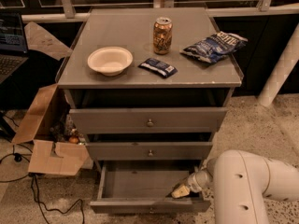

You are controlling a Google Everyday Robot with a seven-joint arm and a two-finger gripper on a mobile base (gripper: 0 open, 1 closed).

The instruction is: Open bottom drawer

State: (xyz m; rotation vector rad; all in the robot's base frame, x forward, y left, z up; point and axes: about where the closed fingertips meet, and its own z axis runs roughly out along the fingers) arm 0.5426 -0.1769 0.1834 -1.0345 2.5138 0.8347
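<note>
The bottom drawer (140,183) is being shown pulled well out of the grey cabinet (74,73), its bare floor being exposed to the left of the gripper (180,191). The gripper is being held low inside the drawer's right front corner, just behind the front panel and close to the right wall, and is being carried by a white arm (243,181) coming in from the right. Whether the gripper is open or closed cannot be told. Just above it, the middle drawer (117,150) and the top drawer (117,120) are being kept closed. Well above it, on the cabinet top, a bowl (110,59), a can (162,35), a chip bag (214,45) and a small packet (158,67) are being displayed.
</note>
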